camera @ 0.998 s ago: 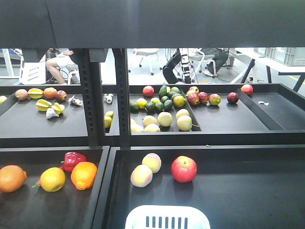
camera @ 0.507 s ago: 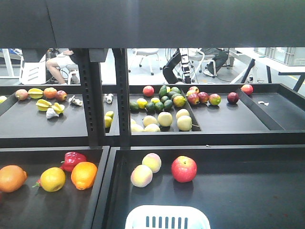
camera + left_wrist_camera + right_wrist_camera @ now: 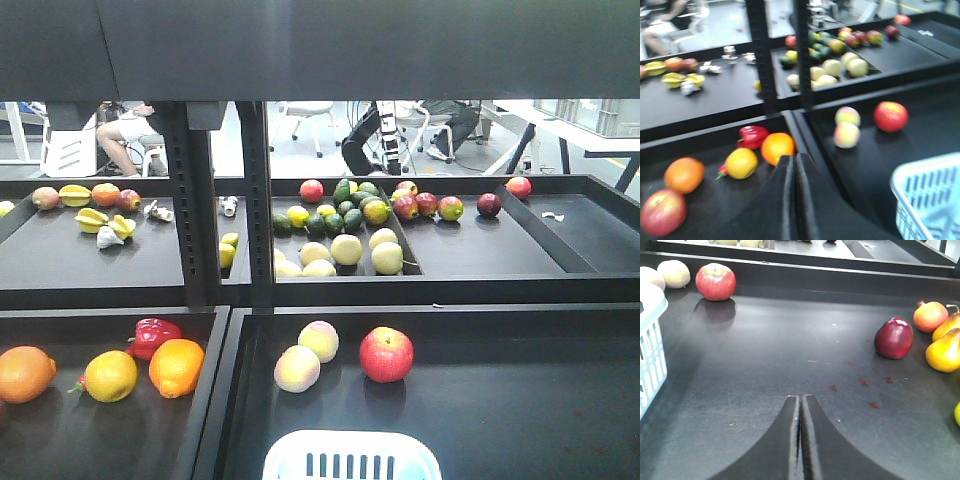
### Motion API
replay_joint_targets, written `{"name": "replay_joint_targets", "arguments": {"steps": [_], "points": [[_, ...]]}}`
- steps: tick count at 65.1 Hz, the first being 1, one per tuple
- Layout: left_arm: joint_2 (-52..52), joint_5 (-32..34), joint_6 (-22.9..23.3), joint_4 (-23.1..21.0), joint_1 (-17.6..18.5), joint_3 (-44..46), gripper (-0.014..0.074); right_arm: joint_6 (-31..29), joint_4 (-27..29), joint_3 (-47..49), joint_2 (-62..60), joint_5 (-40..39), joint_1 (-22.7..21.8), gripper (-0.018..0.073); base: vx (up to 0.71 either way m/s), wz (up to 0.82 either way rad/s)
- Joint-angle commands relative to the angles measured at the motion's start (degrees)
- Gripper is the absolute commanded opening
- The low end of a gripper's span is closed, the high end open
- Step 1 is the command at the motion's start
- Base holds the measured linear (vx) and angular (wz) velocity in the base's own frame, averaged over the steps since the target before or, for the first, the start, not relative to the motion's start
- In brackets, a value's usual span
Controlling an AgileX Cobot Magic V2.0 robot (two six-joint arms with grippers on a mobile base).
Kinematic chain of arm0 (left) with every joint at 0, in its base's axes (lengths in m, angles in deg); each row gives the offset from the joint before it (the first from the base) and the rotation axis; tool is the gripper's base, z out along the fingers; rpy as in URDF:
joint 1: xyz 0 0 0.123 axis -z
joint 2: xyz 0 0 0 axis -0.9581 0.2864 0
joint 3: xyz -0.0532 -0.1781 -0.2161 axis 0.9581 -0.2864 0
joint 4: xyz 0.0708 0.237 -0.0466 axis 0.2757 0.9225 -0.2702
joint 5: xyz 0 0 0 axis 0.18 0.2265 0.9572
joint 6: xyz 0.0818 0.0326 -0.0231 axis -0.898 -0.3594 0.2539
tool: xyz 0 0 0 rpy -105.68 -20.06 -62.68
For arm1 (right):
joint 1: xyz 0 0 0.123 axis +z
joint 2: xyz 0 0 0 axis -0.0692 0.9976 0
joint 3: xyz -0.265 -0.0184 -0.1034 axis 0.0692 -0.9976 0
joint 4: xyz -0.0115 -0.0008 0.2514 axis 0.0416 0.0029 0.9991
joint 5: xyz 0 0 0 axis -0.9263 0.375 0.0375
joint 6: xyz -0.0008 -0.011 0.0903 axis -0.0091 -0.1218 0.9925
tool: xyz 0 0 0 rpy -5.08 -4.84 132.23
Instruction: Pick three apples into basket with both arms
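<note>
Black wedge L gripper (image 3: 792, 167), R gripper (image 3: 800, 402): jaws together, empty. Pale aqua slotted plastic basket (image 3: 650, 340) left of R gripper, prob. empty (partly seen). Glossy red apple (image 3: 715, 281) ahead-left; all 3 to do.

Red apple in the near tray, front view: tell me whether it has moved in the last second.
No. The red apple keeps its spot right of the peaches, same gap below the tray wall.

I saw a matt, scuffed black tray (image 3: 765, 370), a glossy red apple (image 3: 715, 281), and a smooth pale plastic basket (image 3: 650, 355).
</note>
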Motion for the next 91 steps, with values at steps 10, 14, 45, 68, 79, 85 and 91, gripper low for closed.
{"name": "replay_joint_targets", "arguments": {"steps": [10, 14, 45, 68, 79, 85, 91], "points": [[13.83, -13.01, -29.36, -24.68, 0.37, 10.93, -0.0001, 0.02, -0.21, 0.16, -0.5, -4.29, -0.18, -0.0005, 0.0, 0.0], [17.92, -17.79, -34.6, -30.74, 0.37, 13.24, 0.0017, 0.02, -0.21, 0.16, -0.5, -4.35, -0.18, -0.0005, 0.0, 0.0], [38.64, -30.47, -50.4, -45.72, 5.83, 21.16, 0.0732, 0.02, -0.21, 0.16, -0.5, -4.29, -0.18, -0.0005, 0.0, 0.0], [45.96, -19.73, -56.71, -38.24, 14.68, 21.16, 0.0713, 0.02, -0.21, 0.16, -0.5, -4.29, -0.18, -0.0005, 0.0, 0.0], [49.66, -16.58, -56.71, -38.52, 18.11, 21.16, 0.0712, 0.02, -0.21, 0.16, -0.5, -4.29, -0.18, -0.0005, 0.0, 0.0], [51.59, -14.85, -58.01, -38.51, 20.05, 21.16, 0.0708, 0.02, -0.21, 0.16, -0.5, -4.29, -0.18, -0.0005, 0.0, 0.0], [53.26, -11.64, -58.83, -38.57, 21.65, 21.21, 0.0706, 0.02, -0.21, 0.16, -0.5, -4.29, -0.18, -0.0005, 0.0, 0.0]]}}
